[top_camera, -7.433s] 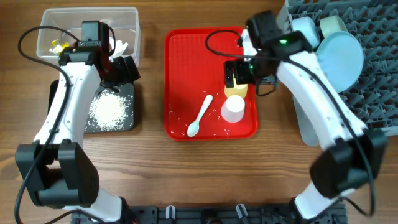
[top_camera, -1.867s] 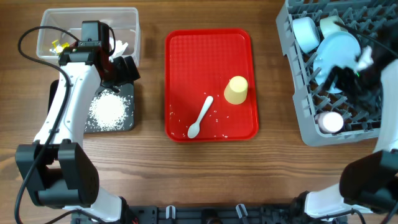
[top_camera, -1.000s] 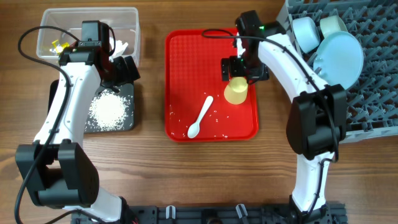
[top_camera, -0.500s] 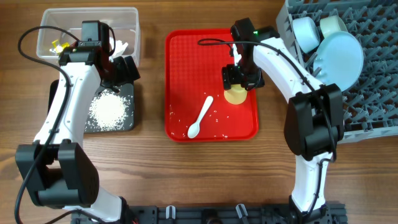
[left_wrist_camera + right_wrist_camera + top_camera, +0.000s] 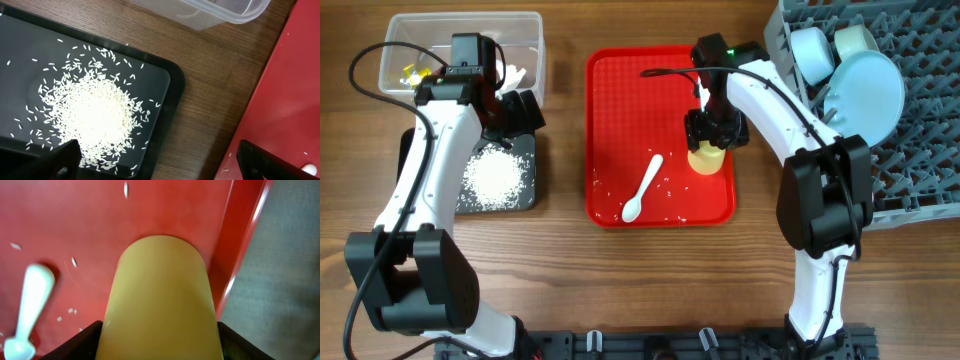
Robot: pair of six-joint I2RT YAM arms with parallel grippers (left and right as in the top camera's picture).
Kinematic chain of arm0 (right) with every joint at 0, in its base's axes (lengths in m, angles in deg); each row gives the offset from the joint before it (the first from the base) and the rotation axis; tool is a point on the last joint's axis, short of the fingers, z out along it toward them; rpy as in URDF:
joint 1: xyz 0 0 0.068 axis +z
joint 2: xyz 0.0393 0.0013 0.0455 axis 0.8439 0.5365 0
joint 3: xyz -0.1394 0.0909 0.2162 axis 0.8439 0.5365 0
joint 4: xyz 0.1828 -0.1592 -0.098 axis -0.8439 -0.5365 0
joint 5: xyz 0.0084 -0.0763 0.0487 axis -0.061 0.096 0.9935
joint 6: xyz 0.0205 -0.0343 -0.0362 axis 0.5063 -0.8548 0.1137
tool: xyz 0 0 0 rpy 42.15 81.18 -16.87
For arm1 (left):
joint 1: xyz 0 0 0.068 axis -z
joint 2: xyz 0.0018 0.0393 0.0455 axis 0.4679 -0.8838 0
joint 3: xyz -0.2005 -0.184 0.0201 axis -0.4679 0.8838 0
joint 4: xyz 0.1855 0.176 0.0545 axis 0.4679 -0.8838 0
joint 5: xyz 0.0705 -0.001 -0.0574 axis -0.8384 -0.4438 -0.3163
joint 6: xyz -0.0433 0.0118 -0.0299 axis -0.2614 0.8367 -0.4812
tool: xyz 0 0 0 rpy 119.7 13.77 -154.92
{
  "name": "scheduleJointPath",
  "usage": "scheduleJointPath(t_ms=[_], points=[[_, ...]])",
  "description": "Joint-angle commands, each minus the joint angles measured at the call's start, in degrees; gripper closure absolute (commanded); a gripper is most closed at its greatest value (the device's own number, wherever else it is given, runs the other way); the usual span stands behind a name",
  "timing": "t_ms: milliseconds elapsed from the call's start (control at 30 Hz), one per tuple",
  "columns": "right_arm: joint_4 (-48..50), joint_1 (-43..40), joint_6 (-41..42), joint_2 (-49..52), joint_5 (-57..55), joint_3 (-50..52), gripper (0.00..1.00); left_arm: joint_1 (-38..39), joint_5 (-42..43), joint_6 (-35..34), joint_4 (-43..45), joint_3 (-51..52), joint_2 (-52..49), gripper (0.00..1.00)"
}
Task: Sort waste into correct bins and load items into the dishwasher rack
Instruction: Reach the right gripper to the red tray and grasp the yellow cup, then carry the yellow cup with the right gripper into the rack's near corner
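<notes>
Yellow cup (image 5: 707,158): smooth, tapered, matte, on the rimmed rectangular red tray (image 5: 620,100) near its right rim. Right gripper (image 5: 709,140): dark fingers straddled the cup, one against each side; the cup was clamped between them. White spoon (image 5: 643,186): glossy, slender, on the tray left of the cup, among scattered rice grains. Left gripper (image 5: 160,157): spread wide, empty, left of the tray over the shallow black tray (image 5: 20,60) with its rice heap (image 5: 95,115).
</notes>
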Motion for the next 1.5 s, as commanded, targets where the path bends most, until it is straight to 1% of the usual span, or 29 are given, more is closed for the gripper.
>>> scheduleJointPath(t_ms=[0, 100, 333, 500, 700, 800, 867, 933, 1067, 1167, 1200, 1333, 1467], points=[[-3.4, 0.0, -2.8, 0.4, -2.0, -1.8, 0.42, -0.1, 0.5, -0.9, 0.1, 0.2, -0.5, 0.00], [-6.2, 0.0, -4.9, -0.9, 0.1, -3.9, 0.43, -0.1, 0.5, -0.9, 0.1, 0.2, -0.5, 0.00], [-7.9, 0.0, -4.9, -5.9, 0.2, -5.0, 0.53, -0.1, 0.5, -0.9, 0.1, 0.2, -0.5, 0.00], [-11.3, -1.1, -6.1, -9.7, 0.2, -5.0, 0.53, -0.1, 0.5, -0.9, 0.1, 0.2, -0.5, 0.00], [-15.6, -6.2, -7.8, -18.9, 0.2, -5.0, 0.53, -0.1, 0.5, -0.9, 0.1, 0.2, -0.5, 0.00], [-17.6, -11.1, -8.4, -24.4, -0.3, -5.0, 0.53, -0.1, 0.5, -0.9, 0.1, 0.2, -0.5, 0.00], [-18.7, -15.7, -9.3, -27.8, -0.2, -5.0, 0.53, -0.1, 0.5, -0.9, 0.1, 0.2, -0.5, 0.00], [-19.4, -23.3, -10.7, -30.6, -0.3, -4.8, 0.53, -0.1, 0.5, -0.9, 0.1, 0.2, -0.5, 0.00], [-18.7, -36.3, -10.6, -30.5, -2.0, -3.6, 0.54, -0.1, 0.5, -0.9, 0.1, 0.2, -0.5, 0.00], [-17.6, -47.5, -7.8, -28.1, -4.1, -3.5, 0.53, -0.1, 0.5, -0.9, 0.1, 0.2, -0.5, 0.00], [-17.6, -49.9, -7.6, -27.1, -4.1, -3.5, 0.53, -0.1, 0.5, -0.9, 0.1, 0.2, -0.5, 0.00], [-14.7, -54.3, -7.5, -21.7, -3.9, -3.4, 0.53, -0.1, 0.5, -0.9, 0.1, 0.2, -0.5, 0.00], [-11.3, -54.7, -6.9, -16.4, -4.3, -3.4, 0.53, -0.1, 0.5, -0.9, 0.1, 0.2, -0.5, 0.00]])
